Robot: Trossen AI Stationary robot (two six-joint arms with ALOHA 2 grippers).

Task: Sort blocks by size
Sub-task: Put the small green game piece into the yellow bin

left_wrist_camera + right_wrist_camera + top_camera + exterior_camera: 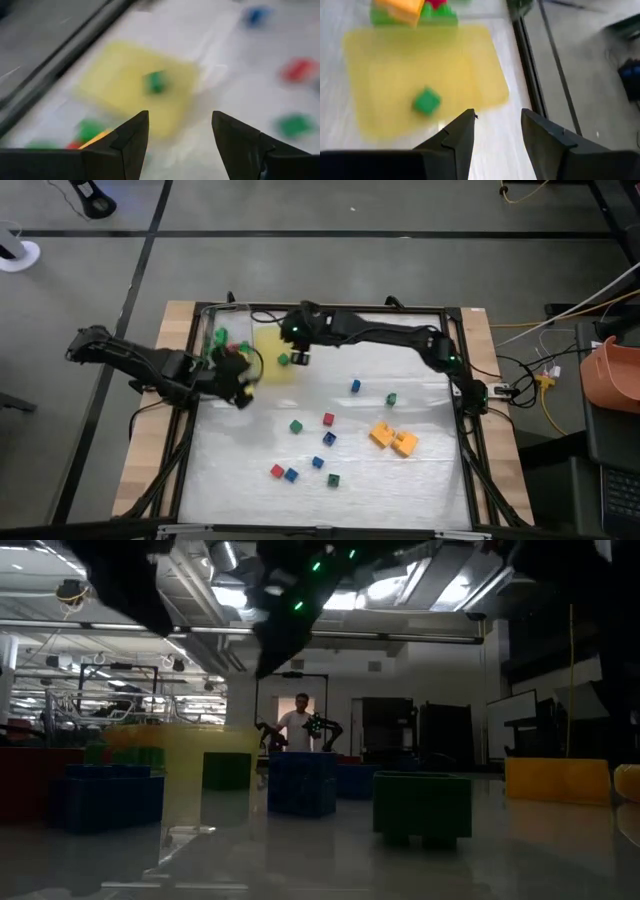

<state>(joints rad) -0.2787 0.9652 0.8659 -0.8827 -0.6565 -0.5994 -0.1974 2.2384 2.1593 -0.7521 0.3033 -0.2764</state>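
A small green cube [284, 360] lies on the flat yellow tray [272, 370] at the far left of the table; it also shows in the right wrist view [426, 101] and the left wrist view [156, 81]. A clear container [222, 340] beside the tray holds green, red and orange bricks [402, 11]. My right gripper [299, 357] is open and empty over the tray's far right edge [497, 114]. My left gripper [243, 388] is open and empty at the tray's near left side [180, 117]. Loose cubes [328, 420] and two orange bricks [393, 439] lie on the white mat.
Red, blue and green cubes are scattered over the mat's middle and near part [290, 474]. A black frame rail [350, 311] runs along the far edge and the sides. In the low view a person [298, 726] stands far off in the room behind.
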